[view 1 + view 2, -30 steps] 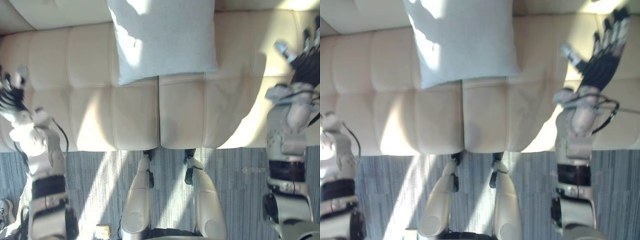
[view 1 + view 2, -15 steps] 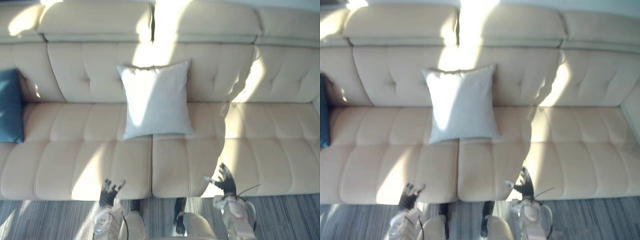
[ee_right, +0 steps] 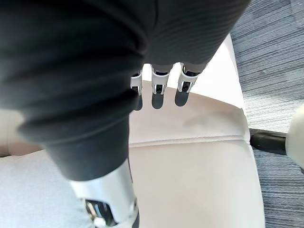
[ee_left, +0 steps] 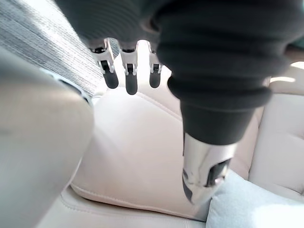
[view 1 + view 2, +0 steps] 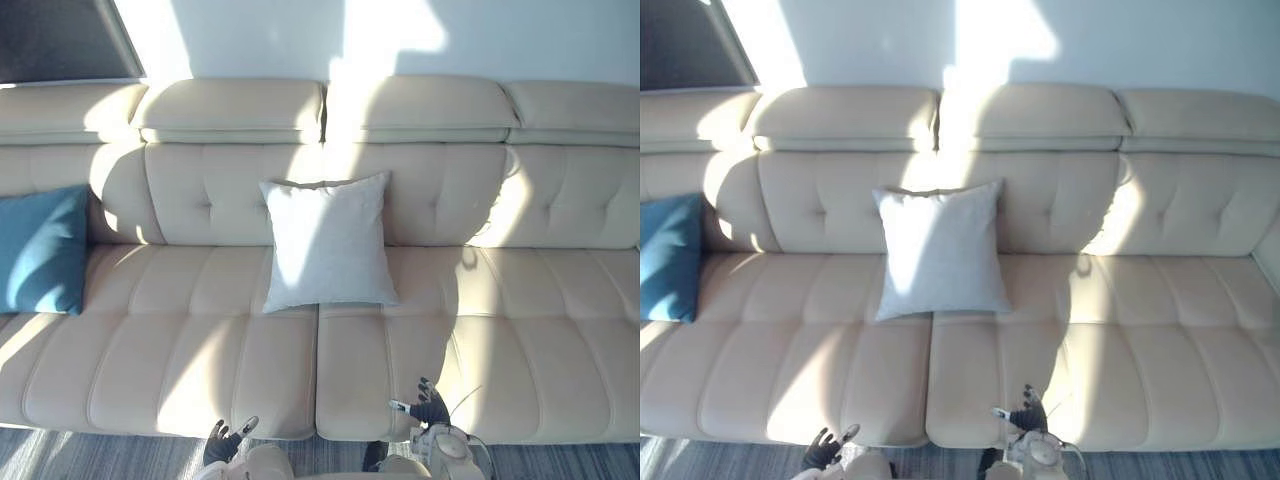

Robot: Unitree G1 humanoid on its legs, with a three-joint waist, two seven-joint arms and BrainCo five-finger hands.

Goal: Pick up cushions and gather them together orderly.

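While both hands hang low at the front edge of the sofa (image 5: 180, 345), nothing is held. The left hand (image 5: 224, 442) and the right hand (image 5: 430, 408) each have their fingers straight and slightly spread, which their own wrist views confirm, with bare cream seat showing past the dark tips. The pale cushion (image 5: 325, 240) lies straight ahead of the robot, well apart from both hands, about midway between them. It stands on its lower edge across the seam of the two middle seat pads and leans back against the backrest, roughly square and a little taller than wide. The blue cushion (image 5: 42, 250) stands far off to the robot's left at the end of the seat, also propped against the backrest, so the left hand is much the nearer to it. The two cushions are well apart, with open seat between them. Nothing stands in the way. I judge the depth of the seat to be the real obstacle, calling for a forward reach or a step closer.
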